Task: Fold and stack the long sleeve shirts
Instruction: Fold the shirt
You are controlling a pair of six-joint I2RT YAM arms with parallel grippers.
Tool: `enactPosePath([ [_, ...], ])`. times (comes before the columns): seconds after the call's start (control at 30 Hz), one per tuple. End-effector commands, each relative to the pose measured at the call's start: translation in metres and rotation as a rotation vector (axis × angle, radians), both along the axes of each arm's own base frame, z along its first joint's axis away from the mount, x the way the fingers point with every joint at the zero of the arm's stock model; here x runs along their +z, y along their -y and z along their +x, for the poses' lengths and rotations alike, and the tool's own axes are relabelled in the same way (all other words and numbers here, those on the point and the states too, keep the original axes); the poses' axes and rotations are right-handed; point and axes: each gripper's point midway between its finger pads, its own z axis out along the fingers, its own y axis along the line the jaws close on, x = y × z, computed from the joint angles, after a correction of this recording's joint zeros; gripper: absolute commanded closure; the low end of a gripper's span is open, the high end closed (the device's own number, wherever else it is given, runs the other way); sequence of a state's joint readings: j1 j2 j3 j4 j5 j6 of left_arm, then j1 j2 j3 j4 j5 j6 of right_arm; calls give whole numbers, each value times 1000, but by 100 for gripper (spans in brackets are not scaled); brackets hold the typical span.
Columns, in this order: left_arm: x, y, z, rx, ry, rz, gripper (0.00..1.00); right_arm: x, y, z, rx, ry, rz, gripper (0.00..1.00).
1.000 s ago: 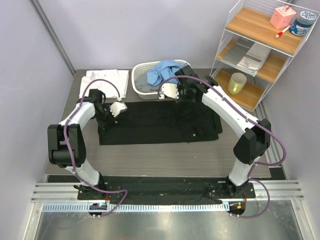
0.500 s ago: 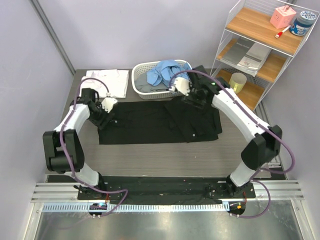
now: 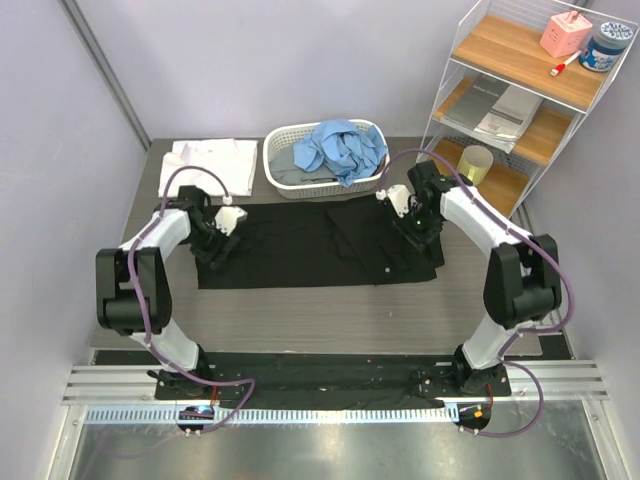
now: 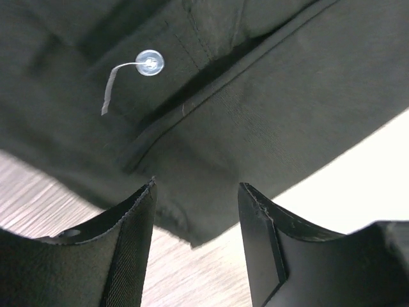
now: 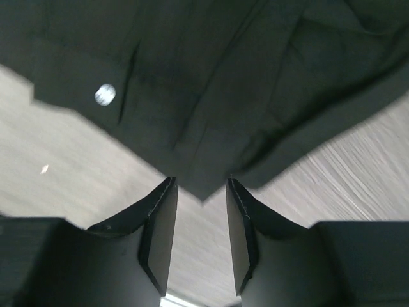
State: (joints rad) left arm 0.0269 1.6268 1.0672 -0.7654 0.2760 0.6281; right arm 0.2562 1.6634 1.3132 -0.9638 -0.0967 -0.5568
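**A:** Two claws. How do they stand?

**B:** Both are apart, and neither grips anything. My left claw (image 3: 218, 238) hangs over the left end of the black shirt (image 3: 300, 250). My right claw (image 3: 410, 222) hangs over its right end, toward the right edge of the worktop (image 3: 300, 310).

**A:** And the black shirt itself?

**B:** It lies spread flat across the middle of the worktop, its long side running left to right. Its right part is folded over in layers.

**A:** What does your left wrist show?

**B:** My left fingers (image 4: 121, 256) are wide apart, with a corner of the black cloth showing between the tips. Above it run a hem seam and a white button (image 4: 149, 62) trailing a loose thread. I cannot tell whether the cloth touches my fingers.

**A:** The right wrist?

**B:** It is a little blurred. My right fingers (image 5: 158, 230) leave a narrower gap, and it is empty. A corner of black cloth points into that gap from above. Another white button (image 5: 105, 94) sits off to the left.

**A:** The other shirts?

**B:** The white shirt (image 3: 212, 163) lies folded at the far left corner, apart from the black one. The light blue shirt (image 3: 340, 148) is heaped in the basket (image 3: 270, 150) at the middle of the far edge and spills over its right rim.
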Motion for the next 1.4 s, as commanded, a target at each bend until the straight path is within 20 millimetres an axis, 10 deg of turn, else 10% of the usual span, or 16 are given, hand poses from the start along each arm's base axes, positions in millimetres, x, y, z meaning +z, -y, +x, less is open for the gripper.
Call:
enactPosePath([
  [0.0, -19, -10, 5, 26, -58, 62, 47, -30, -2, 24, -96, 3, 47, 60],
  [0.3, -45, -23, -39, -33, -160, 139, 52, -96, 14, -24, -107, -204, -22, 74],
  [0.6, -41, -24, -96, -86, -202, 147, 55, -76, 29, -77, -55, -256, -52, 80],
  [0.9, 47, 25, -57, -58, 42, -118, 38, 11, -22, -72, 28, -88, 164, 61],
  [1.1, 104, 61, -54, -84, 165, -331, 13, -12, -49, -84, 27, -151, 162, 59],
  [1.37, 137, 73, -64, -139, 314, -391, 8, -42, -45, -74, 19, -136, 85, 57],
])
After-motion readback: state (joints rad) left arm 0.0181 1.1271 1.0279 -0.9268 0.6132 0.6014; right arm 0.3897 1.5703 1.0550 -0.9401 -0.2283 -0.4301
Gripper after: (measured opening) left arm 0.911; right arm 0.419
